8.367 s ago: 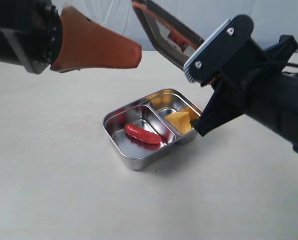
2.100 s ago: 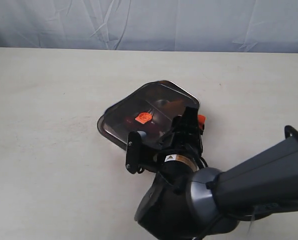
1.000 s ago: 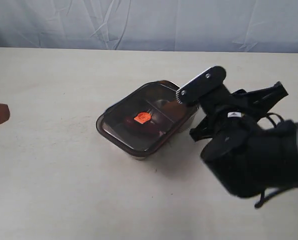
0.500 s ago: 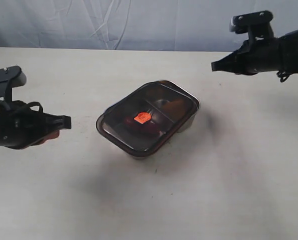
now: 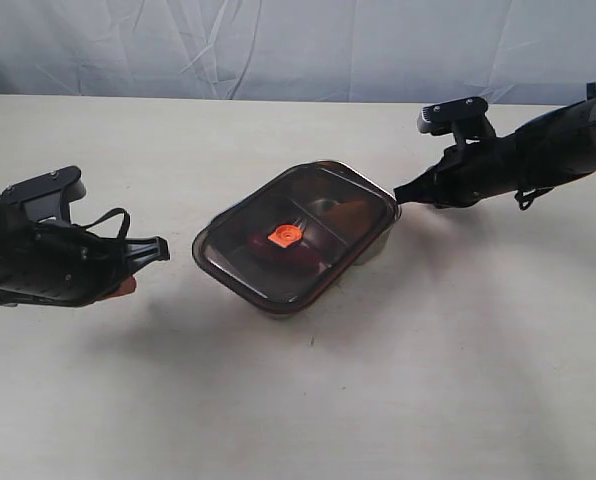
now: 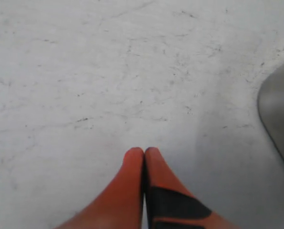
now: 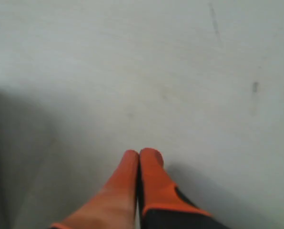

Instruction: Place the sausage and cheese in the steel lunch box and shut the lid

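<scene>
The steel lunch box (image 5: 375, 246) sits mid-table with the dark translucent lid (image 5: 323, 200) flat on it and the orange valve (image 5: 284, 235) at its centre. Through the lid the sausage (image 5: 261, 249) shows as a dim red shape and the cheese (image 5: 352, 214) as a faint orange one. My left gripper (image 5: 127, 286) (image 6: 143, 151) is shut and empty, low over the table left of the box. Just off the box's right corner my right gripper (image 5: 402, 191) (image 7: 139, 153) is shut on nothing, above bare table.
A pale, scuffed table (image 5: 278, 400) spreads all round the box. A crumpled grey-blue cloth backdrop (image 5: 278, 45) runs along the far edge. A grey rounded edge of the box (image 6: 281, 119) shows in the left wrist view.
The right arm has come down from the back right to beside the box's right corner. The left arm has come down to the left of the box. The lid was held up before and is now on the box.
</scene>
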You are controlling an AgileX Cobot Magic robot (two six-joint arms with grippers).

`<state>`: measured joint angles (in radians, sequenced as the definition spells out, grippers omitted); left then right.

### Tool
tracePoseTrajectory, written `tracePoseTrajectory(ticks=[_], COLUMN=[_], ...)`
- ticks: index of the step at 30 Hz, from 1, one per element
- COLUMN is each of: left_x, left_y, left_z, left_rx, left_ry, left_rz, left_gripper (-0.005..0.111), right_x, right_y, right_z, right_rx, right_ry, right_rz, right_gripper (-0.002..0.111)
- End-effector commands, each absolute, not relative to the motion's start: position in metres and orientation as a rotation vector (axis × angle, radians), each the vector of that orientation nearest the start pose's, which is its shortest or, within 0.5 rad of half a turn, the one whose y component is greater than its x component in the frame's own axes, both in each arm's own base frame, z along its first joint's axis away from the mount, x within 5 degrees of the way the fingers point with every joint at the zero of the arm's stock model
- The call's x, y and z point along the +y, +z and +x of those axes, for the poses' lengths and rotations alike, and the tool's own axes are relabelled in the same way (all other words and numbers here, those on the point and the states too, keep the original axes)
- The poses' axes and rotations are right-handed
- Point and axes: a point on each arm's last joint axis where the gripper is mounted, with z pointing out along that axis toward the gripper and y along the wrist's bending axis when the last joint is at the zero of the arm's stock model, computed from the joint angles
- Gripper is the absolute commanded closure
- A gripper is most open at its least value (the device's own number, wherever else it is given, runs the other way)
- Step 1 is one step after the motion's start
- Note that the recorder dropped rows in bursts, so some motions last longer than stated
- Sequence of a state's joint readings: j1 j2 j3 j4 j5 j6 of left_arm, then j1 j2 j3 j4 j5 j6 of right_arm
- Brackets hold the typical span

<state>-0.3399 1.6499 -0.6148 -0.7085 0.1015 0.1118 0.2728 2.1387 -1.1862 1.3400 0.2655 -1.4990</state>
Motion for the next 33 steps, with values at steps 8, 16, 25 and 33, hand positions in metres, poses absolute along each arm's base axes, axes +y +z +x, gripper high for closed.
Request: tracePoseTrajectory(ticks=[8,16,25,33], left_x=[-0.103,-0.103,-0.103,-0.101], left_y=[0.142,0.142,0.143,0.143], left_z=[0.265,0.265,0.266,0.268], left_rx=[2.616,2.62,2.61,2.586], left_ry=[-0.443,-0.427,-0.405,-0.38], left_rz=[-0.265,-0.197,-0.134,-0.108], left_gripper=[0.107,0.107,0.107,0.107], right_x=[0.152,0.155,0.161,0.153], right_y=[0.099,0.097,0.101,0.109], right_z=[0.381,0.367,0.35,0.336], right_rx=[2.44,2.516,2.582,2.708], right_ry=[0.716,0.838,1.078,1.019], right_rz=[-0.676,-0.778,-0.837,-0.852], right_gripper=[0.108,0.108,0.108,0.108])
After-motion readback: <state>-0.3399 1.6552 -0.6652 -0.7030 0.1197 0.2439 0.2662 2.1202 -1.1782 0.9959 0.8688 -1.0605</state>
